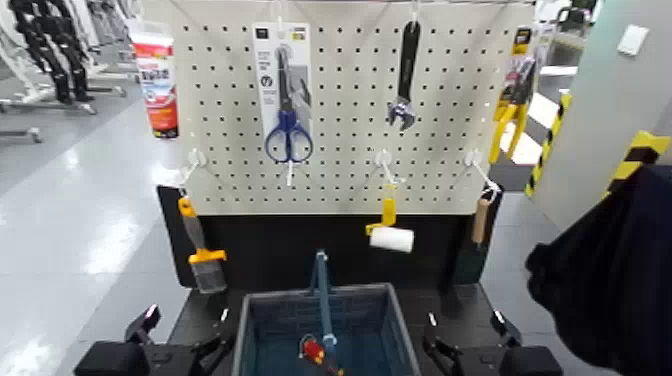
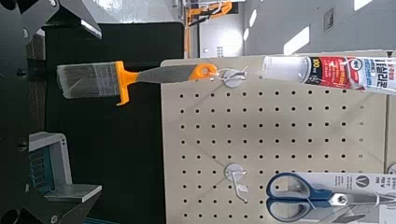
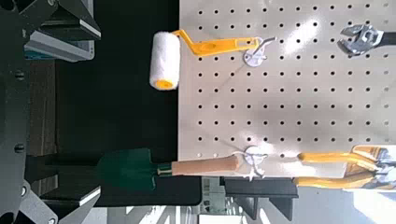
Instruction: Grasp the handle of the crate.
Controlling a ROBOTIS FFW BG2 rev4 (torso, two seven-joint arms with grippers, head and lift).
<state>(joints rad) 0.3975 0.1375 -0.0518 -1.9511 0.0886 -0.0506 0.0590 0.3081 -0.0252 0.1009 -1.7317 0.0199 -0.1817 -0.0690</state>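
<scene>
The crate [image 1: 395, 310] has a grey rim and dark teal mesh sides and sits at the bottom centre of the head view. Its thin teal handle [image 1: 322, 290] stands upright across the middle. A small red and yellow tool [image 1: 315, 351] lies inside. My left gripper [image 1: 205, 350] is low at the crate's left side, open and empty. My right gripper [image 1: 445, 352] is low at the crate's right side, open and empty. Neither touches the handle. A corner of the crate [image 2: 51, 149] shows in the left wrist view between that gripper's fingers [image 2: 70, 194].
A white pegboard [image 1: 340, 150] stands behind the crate. It holds a scissors pack [image 1: 284, 95], a wrench [image 1: 404, 75], a tube [image 1: 155, 80], an orange-handled brush [image 1: 200, 255], a yellow paint roller [image 1: 390, 232] and a trowel [image 1: 482, 220]. A dark shape [image 1: 610, 270] is at the right.
</scene>
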